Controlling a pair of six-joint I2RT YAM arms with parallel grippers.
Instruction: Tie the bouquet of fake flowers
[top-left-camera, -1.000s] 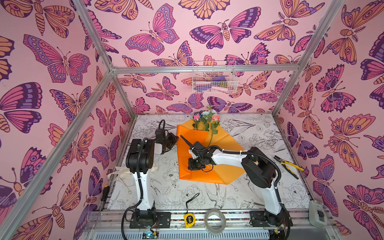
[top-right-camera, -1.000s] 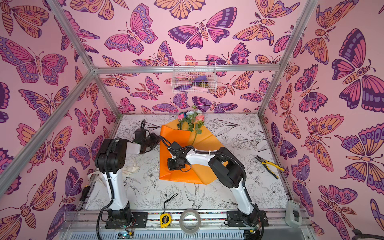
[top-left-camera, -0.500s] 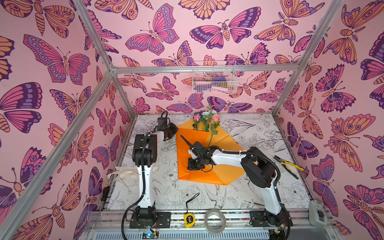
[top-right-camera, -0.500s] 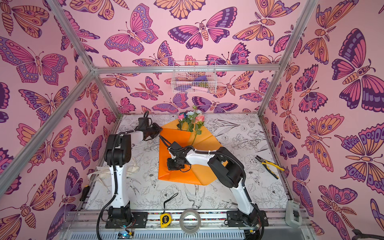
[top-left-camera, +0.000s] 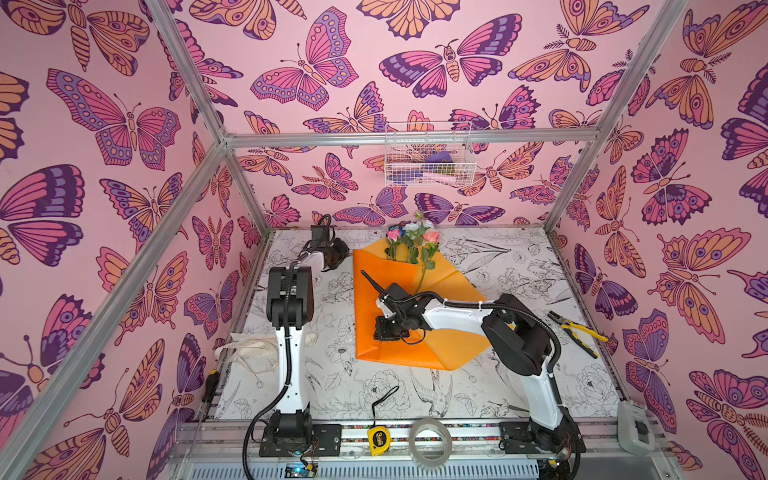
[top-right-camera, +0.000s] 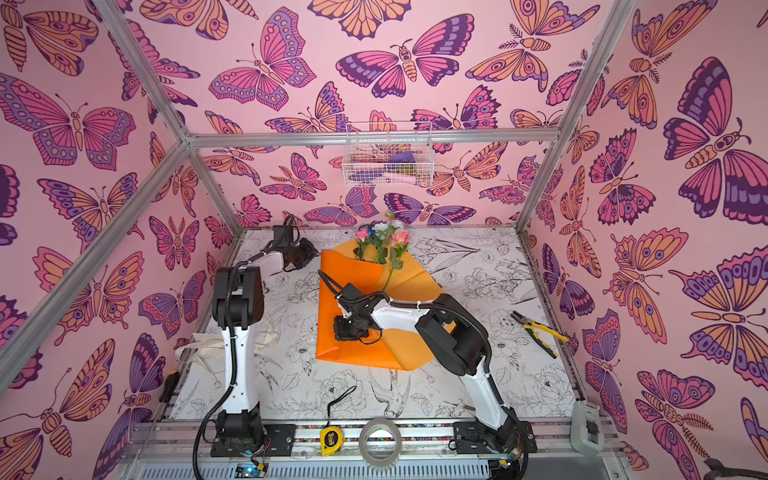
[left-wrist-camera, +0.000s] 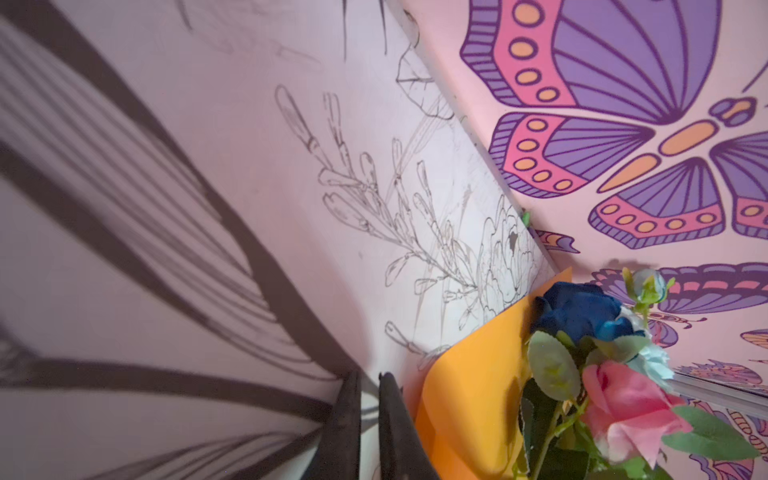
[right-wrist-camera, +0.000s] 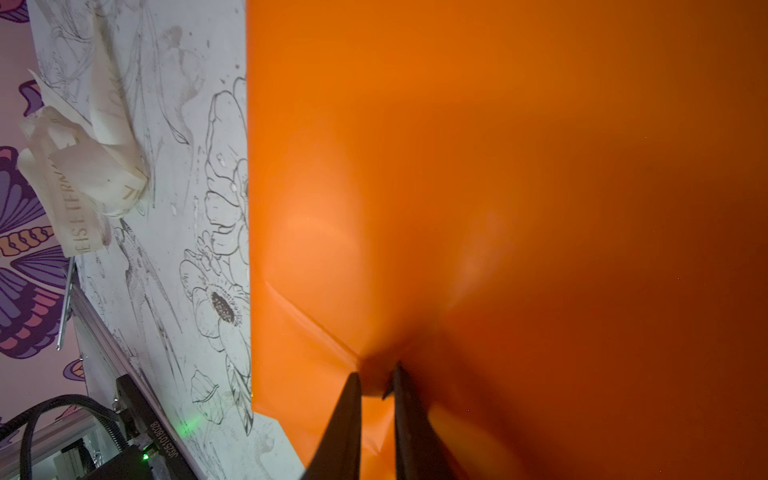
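The bouquet of fake flowers (top-left-camera: 411, 245) (top-right-camera: 382, 245) lies at the back of the table, its pink, white and blue heads sticking out of folded orange wrapping paper (top-left-camera: 415, 353) (top-right-camera: 374, 353). My right gripper (top-left-camera: 384, 330) (top-right-camera: 345, 330) presses down on the paper's near left part. In the right wrist view its tips (right-wrist-camera: 376, 370) pinch a puckered fold of the paper (right-wrist-camera: 498, 166). My left gripper (top-left-camera: 334, 257) (top-right-camera: 305, 257) hovers just left of the paper's far corner. Its jaws (left-wrist-camera: 370, 378) stand almost together, empty, beside the blooms (left-wrist-camera: 602, 374).
A cream printed ribbon (top-left-camera: 245, 349) (right-wrist-camera: 83, 174) lies crumpled behind the left arm's base. Pliers (top-left-camera: 577, 332) rest at the right wall. A tape measure (top-left-camera: 378, 438), a tape roll (top-left-camera: 430, 442) and a screwdriver (top-left-camera: 210, 384) sit along the front. A wire basket (top-left-camera: 428, 156) hangs on the back wall.
My left gripper has swung away from the paper's left edge toward the back wall, ending near the paper's far corner. The right arm has stayed on the paper.
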